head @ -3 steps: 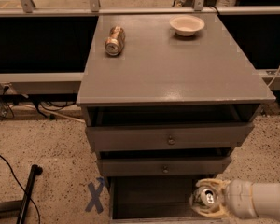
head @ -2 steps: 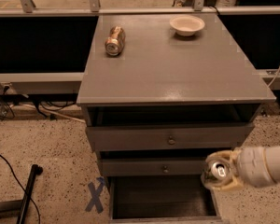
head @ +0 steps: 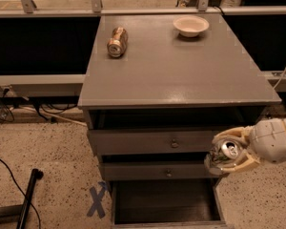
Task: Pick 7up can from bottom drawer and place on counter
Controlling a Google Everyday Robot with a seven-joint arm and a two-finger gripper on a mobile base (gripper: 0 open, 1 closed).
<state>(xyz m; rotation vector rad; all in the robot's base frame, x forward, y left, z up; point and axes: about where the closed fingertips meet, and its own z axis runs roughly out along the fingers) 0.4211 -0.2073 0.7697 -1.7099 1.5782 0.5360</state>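
My gripper (head: 230, 152) comes in from the right edge and is shut on the 7up can (head: 224, 155). I see the can's silver top and a little of its green body between the cream fingers (head: 242, 162). It hangs in the air in front of the right ends of the two upper drawers, above the open bottom drawer (head: 164, 202), whose dark inside shows nothing in it. The grey counter (head: 181, 66) lies above and to the left of the can.
A golden-brown can (head: 117, 41) lies on its side at the counter's back left. A white bowl (head: 191, 26) stands at the back right. Two knobbed drawers (head: 171, 142) are partly open. A blue X (head: 97, 200) marks the floor; a black pole (head: 28, 198) lies at left.
My gripper has lifted the can up out of the bottom drawer, from its right front corner to the height of the upper drawers. The drawer now looks empty.
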